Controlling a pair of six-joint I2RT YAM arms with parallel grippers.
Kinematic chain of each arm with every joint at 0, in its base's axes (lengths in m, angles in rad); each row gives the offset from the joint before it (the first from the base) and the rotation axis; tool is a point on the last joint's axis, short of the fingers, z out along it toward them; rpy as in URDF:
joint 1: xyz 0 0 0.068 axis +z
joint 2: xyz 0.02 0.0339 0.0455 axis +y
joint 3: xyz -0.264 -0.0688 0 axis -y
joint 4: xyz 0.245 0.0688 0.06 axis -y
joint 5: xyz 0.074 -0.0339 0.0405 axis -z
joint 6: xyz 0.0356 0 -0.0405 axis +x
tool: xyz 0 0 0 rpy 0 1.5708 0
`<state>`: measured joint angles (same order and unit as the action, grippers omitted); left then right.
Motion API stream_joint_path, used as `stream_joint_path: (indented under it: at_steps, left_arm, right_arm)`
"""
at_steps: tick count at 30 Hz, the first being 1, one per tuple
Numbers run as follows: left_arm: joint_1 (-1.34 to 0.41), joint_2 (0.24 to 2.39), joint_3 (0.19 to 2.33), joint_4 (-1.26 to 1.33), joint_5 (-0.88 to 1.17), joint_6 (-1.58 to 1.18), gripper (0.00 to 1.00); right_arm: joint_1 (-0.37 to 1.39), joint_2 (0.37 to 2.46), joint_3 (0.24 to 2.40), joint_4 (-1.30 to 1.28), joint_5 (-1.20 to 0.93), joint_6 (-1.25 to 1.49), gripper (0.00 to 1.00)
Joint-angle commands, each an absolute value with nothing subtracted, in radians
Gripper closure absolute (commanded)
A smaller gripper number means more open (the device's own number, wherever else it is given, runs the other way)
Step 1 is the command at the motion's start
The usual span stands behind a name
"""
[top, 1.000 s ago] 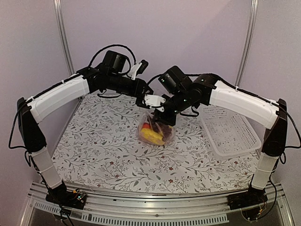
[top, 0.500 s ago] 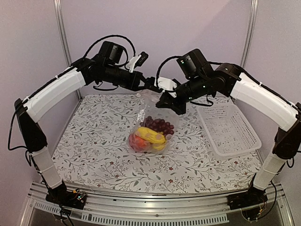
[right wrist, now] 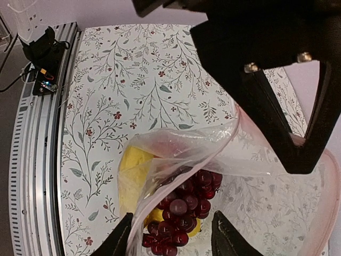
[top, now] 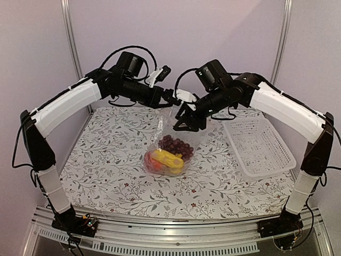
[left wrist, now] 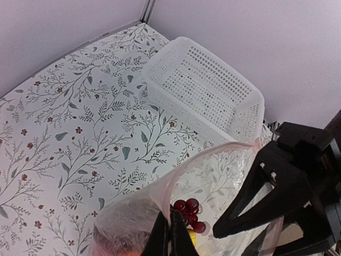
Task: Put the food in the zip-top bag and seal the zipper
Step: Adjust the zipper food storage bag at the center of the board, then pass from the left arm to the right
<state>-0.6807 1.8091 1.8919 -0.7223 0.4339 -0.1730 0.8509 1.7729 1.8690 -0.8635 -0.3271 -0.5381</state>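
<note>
Honestly, the left end effector (left wrist: 169,237) is pinching tight on the rim of the zip-top bag (top: 178,133), while the right end effector (right wrist: 173,230) is gaping wide around the open mouth, gripping nothing. The bag is hanging over the counter (top: 106,160) with the grape bunch (top: 177,145) and banana (top: 169,158) sagging low inside. I'm thinking the slick film is risking slipping from that 1 pinch, or the right one is risking closing off the zipper line and leaving a gap.

Setting was a robotics lab booth: plain lilac wall panels (top: 213,32) between metal posts (top: 72,48), aluminium rail (top: 176,221) edging the floral-clothed worktop (top: 106,165), left arm (top: 66,104) and right arm (top: 282,109) bolted there, wiring (top: 130,50) and circuit board (right wrist: 45,80) exposed.
</note>
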Motion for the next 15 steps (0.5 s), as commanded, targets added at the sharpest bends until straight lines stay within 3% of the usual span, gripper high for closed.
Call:
stream_joint_path:
  at_steps: [1, 8, 11, 13, 15]
  left_arm:
    - [-0.680, 1.790, 1.881, -0.700, 0.465, -0.192, 1.00]
    - [-0.678, 1.779, 1.866, -0.700, 0.457, -0.213, 1.00]
    - [-0.677, 1.766, 1.860, -0.699, 0.430, -0.223, 1.00]
    - [-0.669, 1.749, 1.854, -0.697, 0.400, -0.224, 0.96]
    - [-0.661, 1.725, 1.844, -0.692, 0.364, -0.213, 0.85]
  right_arm:
    - [0.856, 1.841, 1.976, -0.894, -0.382, -0.483, 0.53]
    - [0.882, 1.937, 2.091, -0.910, -0.307, -0.402, 0.44]
    - [0.895, 1.952, 2.085, -0.911, -0.284, -0.381, 0.45]
    - [0.900, 1.952, 2.069, -0.907, -0.277, -0.373, 0.54]
    - [0.900, 1.948, 2.056, -0.900, -0.277, -0.379, 0.67]
